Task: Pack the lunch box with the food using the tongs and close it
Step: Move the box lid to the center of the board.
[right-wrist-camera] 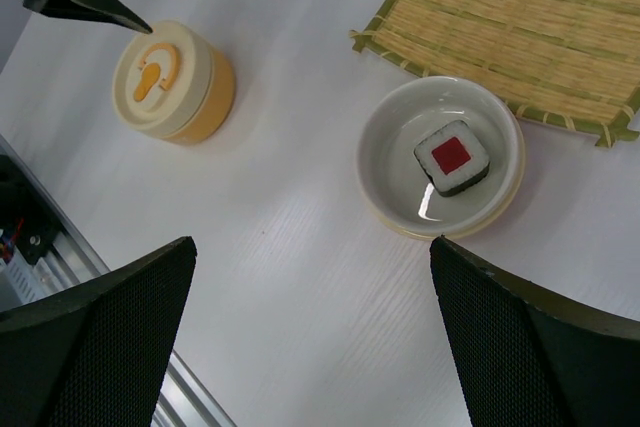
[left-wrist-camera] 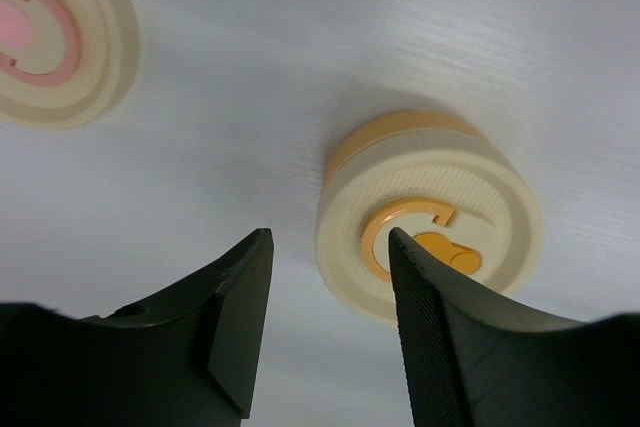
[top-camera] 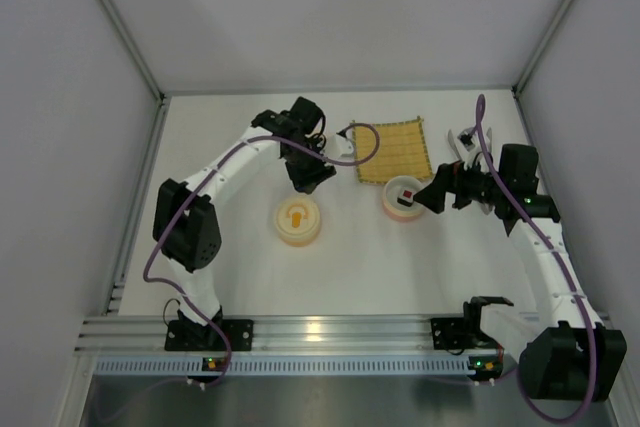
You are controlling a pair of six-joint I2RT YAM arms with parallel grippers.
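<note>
L gripper, R gripper both slack, empty; tongs maybe hidden, so R pinching sushi at pot's 3 o'clock could crush it.

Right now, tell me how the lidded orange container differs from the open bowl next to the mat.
The orange container is lidded, contents hidden; the open bowl shows one sushi piece. The container stands apart from the mat; the bowl sits at its edge. Both are round, cream and upright.
</note>
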